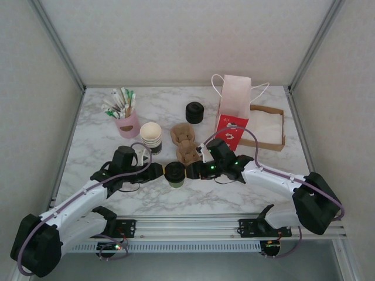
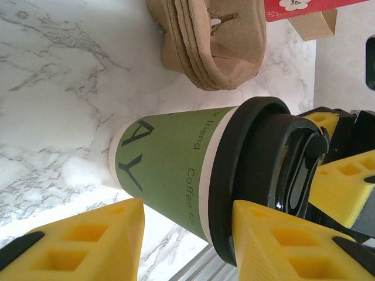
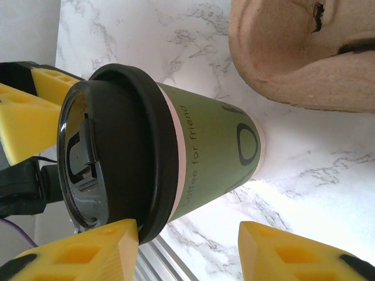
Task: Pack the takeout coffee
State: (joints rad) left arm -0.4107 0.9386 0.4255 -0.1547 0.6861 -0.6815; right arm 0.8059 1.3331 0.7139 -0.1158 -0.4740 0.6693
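The takeout coffee cup (image 1: 175, 174) stands upright near the table's front middle. It is green with a white rim band (image 2: 170, 164), and its black lid (image 2: 258, 175) is seated on top. My left gripper (image 1: 157, 171) is at the cup's left and my right gripper (image 1: 195, 170) at its right, both level with its top. In the left wrist view the cup lies beyond the gap between the spread yellow fingers (image 2: 94, 240), one pad close to the lid's rim. The right wrist view has the cup (image 3: 217, 152) above the wide gap between its fingers (image 3: 281, 254). Both grippers are partly open.
A brown pulp cup carrier (image 1: 184, 143) sits just behind the cup. Farther back are a stack of nested cups (image 1: 151, 136), a black stack of lids (image 1: 194, 112), a pink holder of sachets (image 1: 126, 120), a white paper bag (image 1: 237, 96), a red packet (image 1: 231, 132) and a cardboard tray (image 1: 270, 129).
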